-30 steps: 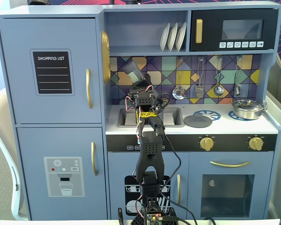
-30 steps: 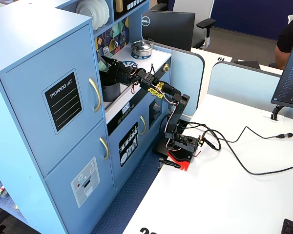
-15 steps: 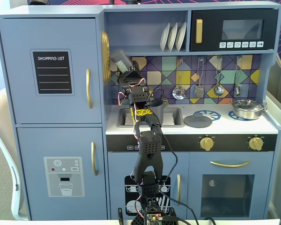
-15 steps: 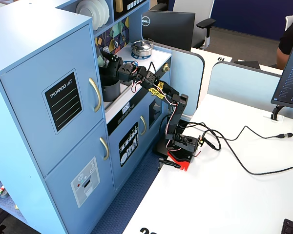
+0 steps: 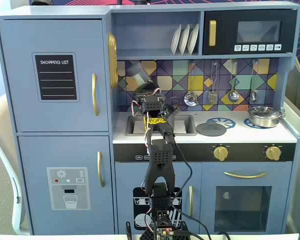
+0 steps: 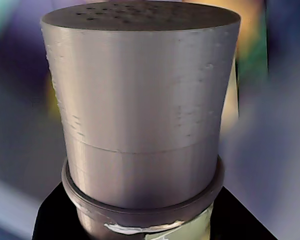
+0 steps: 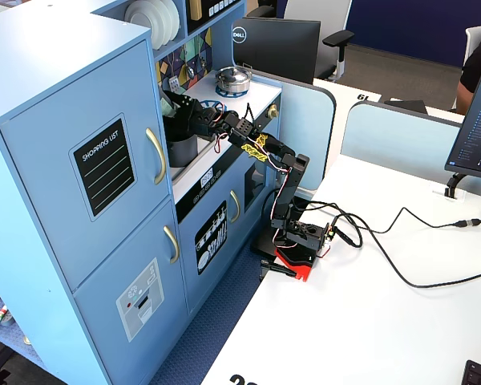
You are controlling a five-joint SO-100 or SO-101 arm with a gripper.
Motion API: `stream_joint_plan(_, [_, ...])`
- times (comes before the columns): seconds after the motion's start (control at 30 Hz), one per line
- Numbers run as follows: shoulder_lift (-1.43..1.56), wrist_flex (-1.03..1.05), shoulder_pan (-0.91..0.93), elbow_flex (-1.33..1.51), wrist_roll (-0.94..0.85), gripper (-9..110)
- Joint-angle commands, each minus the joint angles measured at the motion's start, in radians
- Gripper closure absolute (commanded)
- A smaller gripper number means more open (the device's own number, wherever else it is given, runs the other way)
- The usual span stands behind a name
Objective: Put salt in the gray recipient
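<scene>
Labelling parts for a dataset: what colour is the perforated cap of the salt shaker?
Plain gray; the salt shaker shows best in the wrist view.

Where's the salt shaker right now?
The salt shaker is in the gripper, tilted up-left before the tiled backsplash in a fixed view, above the sink; it fills the wrist view.

Both fixed views are bright and evenly lit, with soft, faint shadows. The tall gray cylindrical salt shaker [image 5: 138, 75], tilted above the black pincer [image 5: 143, 88], is smeared by motion blur. In the wrist view the shaker [image 6: 140, 110] is fairly sharp, while everything behind the pincer dissolves into unfocused colour patches.
</scene>
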Motion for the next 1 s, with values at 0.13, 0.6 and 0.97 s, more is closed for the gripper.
stream_joint_plan(0.13, [0.08, -0.031, 0.011, -0.015, 0.012, 101])
stream_joint_plan(0.6, [-0.051, 0.003, -0.012, -0.308, -0.092, 101])
stream_joint_plan(0.97, [-0.063, 0.097, 0.221, -0.288, -0.483, 101])
